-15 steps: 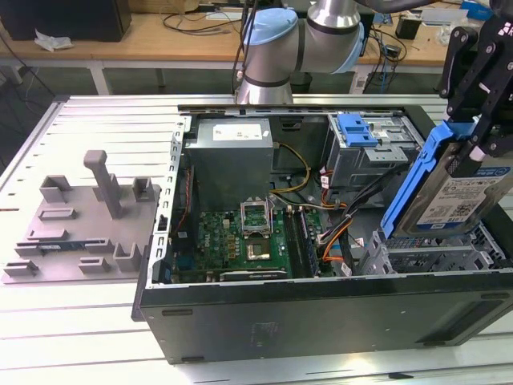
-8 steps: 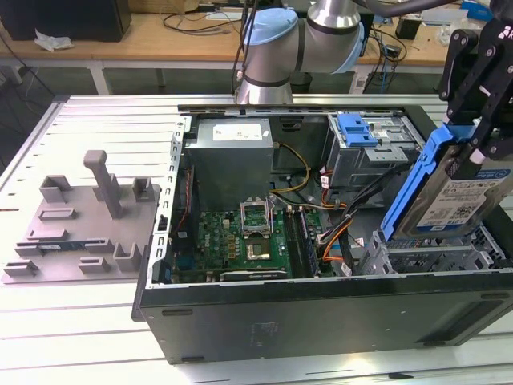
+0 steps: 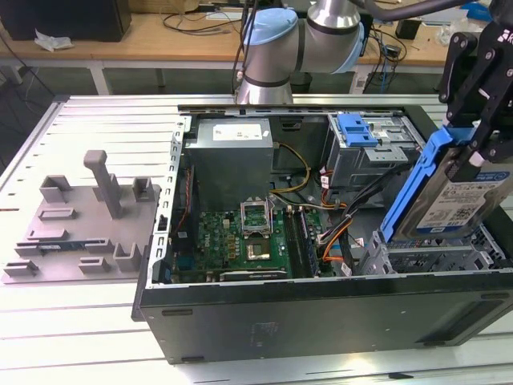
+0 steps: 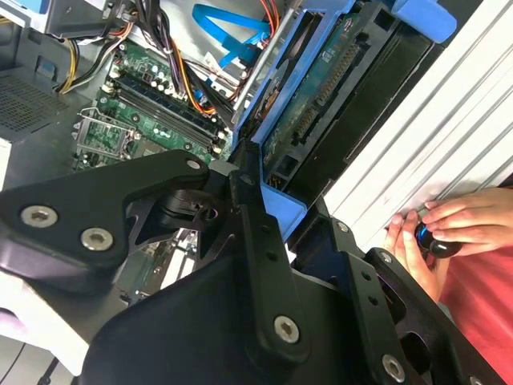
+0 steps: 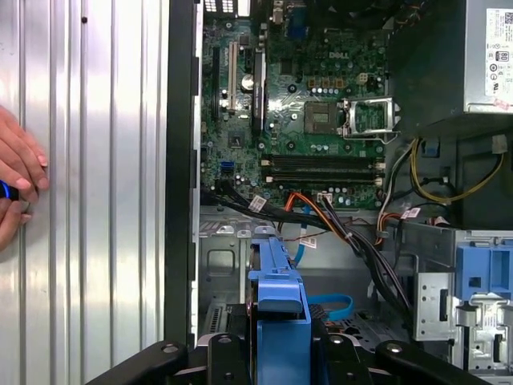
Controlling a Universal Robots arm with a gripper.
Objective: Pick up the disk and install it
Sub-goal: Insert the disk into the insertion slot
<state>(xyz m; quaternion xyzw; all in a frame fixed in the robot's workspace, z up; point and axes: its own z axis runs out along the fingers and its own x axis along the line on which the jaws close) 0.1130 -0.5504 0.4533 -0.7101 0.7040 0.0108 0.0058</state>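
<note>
My gripper (image 3: 478,156) is shut on the disk (image 3: 453,200), a silver drive with a white-and-blue label in a blue carrier bracket. It holds the disk tilted on edge above the metal drive bay (image 3: 433,258) at the case's front corner, on the exterior view's right. In the second wrist view the black fingers (image 4: 250,210) clamp the blue bracket, and the disk's green circuit-board underside (image 4: 321,88) shows past them. In the first wrist view the bracket's blue edge (image 5: 280,297) stands between the finger bases, over the bay floor (image 5: 224,265).
The open computer case (image 3: 321,305) holds a grey power-supply box (image 3: 232,156), a green motherboard (image 3: 240,237), loose cables (image 3: 341,228) and a drive cage with a blue latch (image 3: 357,128). A grey fixture (image 3: 88,216) lies outside. A person's hand (image 4: 449,228) rests beside the case.
</note>
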